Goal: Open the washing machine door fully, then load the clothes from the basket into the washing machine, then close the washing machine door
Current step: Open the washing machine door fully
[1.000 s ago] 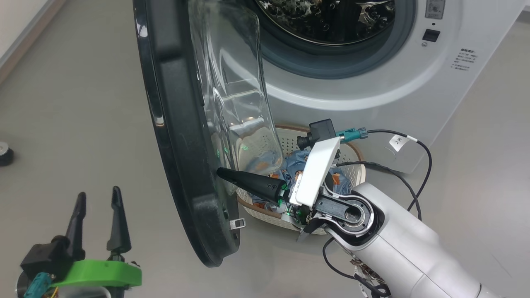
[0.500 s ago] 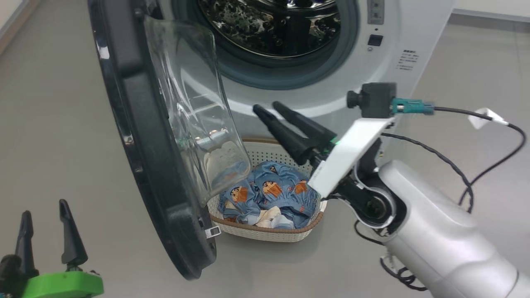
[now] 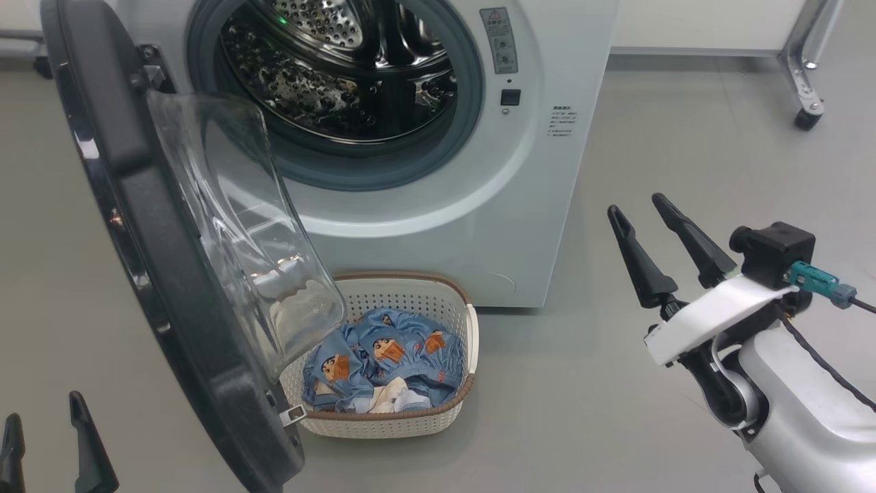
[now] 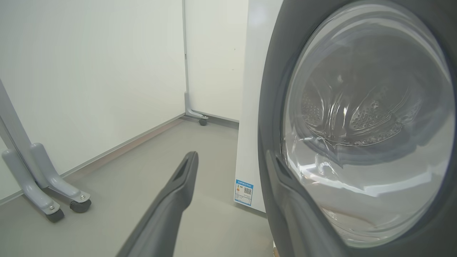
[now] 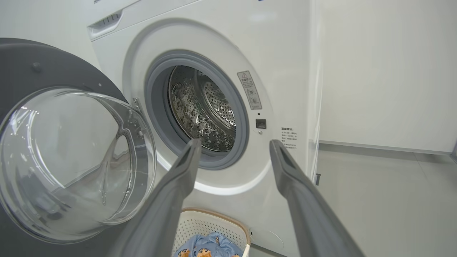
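Head view, centre of frame as reference. The washing machine (image 3: 520,205) stands at 12 o'clock with its opening exposed; the drum (image 3: 342,68) shows perforated steel inside a grey gasket (image 3: 383,171). The washing machine door (image 3: 137,226) hangs open from 10 to 7 o'clock, a black ring with a bulging clear window. The basket (image 3: 404,276) sits on the floor at 6 o'clock, just beside the foot of the machine. Its 9 o'clock corner lies under the door glass. It holds the clothes (image 3: 383,356): crumpled light blue fabric printed with cartoon boy figures and orange-brown patches, with a cream piece at the near edge. A grey warning sticker (image 3: 498,41) bearing a triangle symbol is fixed at 3 o'clock of the opening, with a small dark square (image 3: 510,96) below it and a block of fine print (image 3: 562,122) lower right; none of the text is legible. The left wrist view shows a blue label (image 4: 244,192) with a QR-type code at the cabinet's lower corner, lettering too small to read. The left gripper (image 3: 42,411) is at 8 o'clock, fingers wide apart and empty. The right gripper (image 3: 637,205) is at 4 o'clock, fingers wide apart and empty, well apart from the basket.
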`<state>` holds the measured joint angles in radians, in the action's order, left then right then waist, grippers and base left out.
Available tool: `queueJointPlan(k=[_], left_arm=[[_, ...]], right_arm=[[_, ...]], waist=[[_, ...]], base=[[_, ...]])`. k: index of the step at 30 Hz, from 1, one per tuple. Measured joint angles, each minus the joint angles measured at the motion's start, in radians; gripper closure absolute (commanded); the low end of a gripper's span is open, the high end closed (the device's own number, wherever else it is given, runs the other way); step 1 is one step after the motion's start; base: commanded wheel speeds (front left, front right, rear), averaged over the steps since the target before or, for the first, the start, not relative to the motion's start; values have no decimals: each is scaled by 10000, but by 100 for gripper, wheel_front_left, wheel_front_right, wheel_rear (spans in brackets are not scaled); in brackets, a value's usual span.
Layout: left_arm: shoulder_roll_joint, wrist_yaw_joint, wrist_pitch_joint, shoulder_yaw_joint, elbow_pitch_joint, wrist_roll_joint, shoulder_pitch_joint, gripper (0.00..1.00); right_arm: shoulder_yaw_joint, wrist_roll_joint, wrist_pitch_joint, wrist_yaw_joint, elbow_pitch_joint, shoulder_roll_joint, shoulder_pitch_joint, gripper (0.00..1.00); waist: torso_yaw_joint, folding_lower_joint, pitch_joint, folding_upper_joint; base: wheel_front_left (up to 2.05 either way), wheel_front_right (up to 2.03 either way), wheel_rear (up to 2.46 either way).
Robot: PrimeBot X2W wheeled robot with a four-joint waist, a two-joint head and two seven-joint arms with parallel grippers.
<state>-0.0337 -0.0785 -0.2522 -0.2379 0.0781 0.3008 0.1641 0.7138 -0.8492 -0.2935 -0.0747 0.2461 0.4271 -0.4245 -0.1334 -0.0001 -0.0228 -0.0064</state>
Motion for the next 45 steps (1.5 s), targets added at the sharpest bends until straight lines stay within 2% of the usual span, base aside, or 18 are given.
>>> queueJointPlan(k=[4,10,14,21,29,36,45], left_arm=[[0,0,2,-33,-23,2,133,0],[0,0,0,-42,-65,2,368,0],[-2,0,2,-42,-130,2,541,0],[-6,-10,2,48,-159,2,690,0],[-4,-17,2,61,-161,2,738,0],[-6,-90,2,77,-151,2,820,0],[-6,-148,2,174,-111,2,820,0]], right_arm=[[-644,167,249,499,107,-8,780,0],[-2243,1147,334,1066,-255,-255,1740,0],[-2719,2021,334,1392,-297,-232,2523,0],[-3618,3116,334,1707,-431,-238,3584,0],[-4372,3835,334,1749,-537,-719,4427,0],[-4755,4326,334,1743,-788,-1070,4567,0],[-5083,4815,334,1524,-892,-1430,4635,0]], waist=[[362,0,238,0],[804,0,545,0],[1038,0,716,0],[1304,0,846,0],[1358,0,802,0],[1365,0,712,0],[1300,0,642,0]], base=[[0,0,0],[0,0,0],[0,0,0],[0,0,0],[0,0,0],[0,0,0],[0,0,0]])
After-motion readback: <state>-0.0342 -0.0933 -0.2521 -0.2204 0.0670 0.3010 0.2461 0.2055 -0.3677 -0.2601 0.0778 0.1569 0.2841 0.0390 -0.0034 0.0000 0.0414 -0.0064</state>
